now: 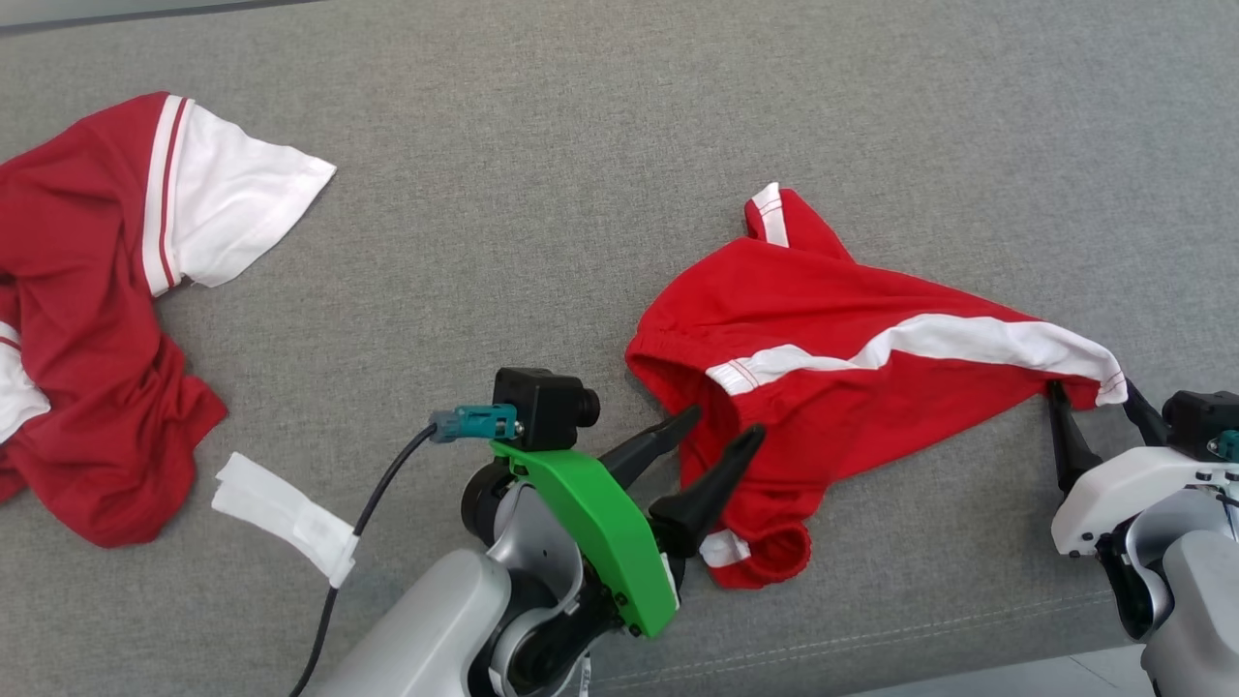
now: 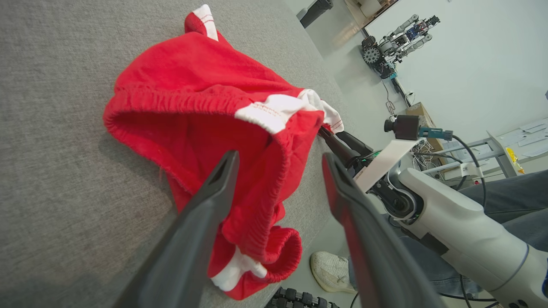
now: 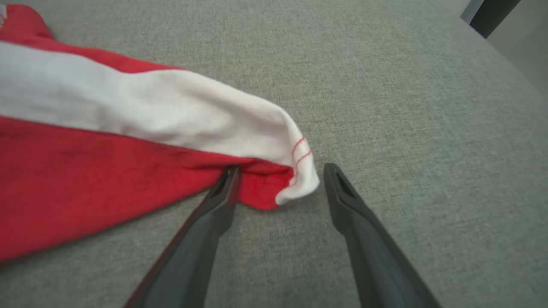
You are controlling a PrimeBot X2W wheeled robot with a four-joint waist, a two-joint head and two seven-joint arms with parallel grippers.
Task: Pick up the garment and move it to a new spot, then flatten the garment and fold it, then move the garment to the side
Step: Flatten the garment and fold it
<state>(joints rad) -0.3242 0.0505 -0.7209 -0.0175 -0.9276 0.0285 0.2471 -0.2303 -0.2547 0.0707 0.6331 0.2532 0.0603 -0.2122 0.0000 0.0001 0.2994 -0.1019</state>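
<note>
The garment [image 1: 832, 319] is a pair of red shorts with white side stripes, lying crumpled on the grey fabric surface [image 1: 581, 145] right of centre. My left gripper [image 1: 724, 422] stands open at its left edge, and in the left wrist view [image 2: 280, 156] a fold of the elastic waistband [image 2: 192, 72] rises between the two fingers. At the garment's far right corner my right gripper [image 1: 1091, 389] is open too. In the right wrist view [image 3: 281, 169] the white-striped hem corner [image 3: 295, 171] lies between the fingertips, the left finger touching the red cloth [image 3: 85, 179].
A second red and white garment [image 1: 87, 319] lies bunched at the far left. A white strip [image 1: 281, 518] is wrapped on my left arm's cable. A person's shoe [image 2: 332, 265] and trouser leg stand beyond the surface's near edge, and another robot [image 2: 394, 42] is in the background.
</note>
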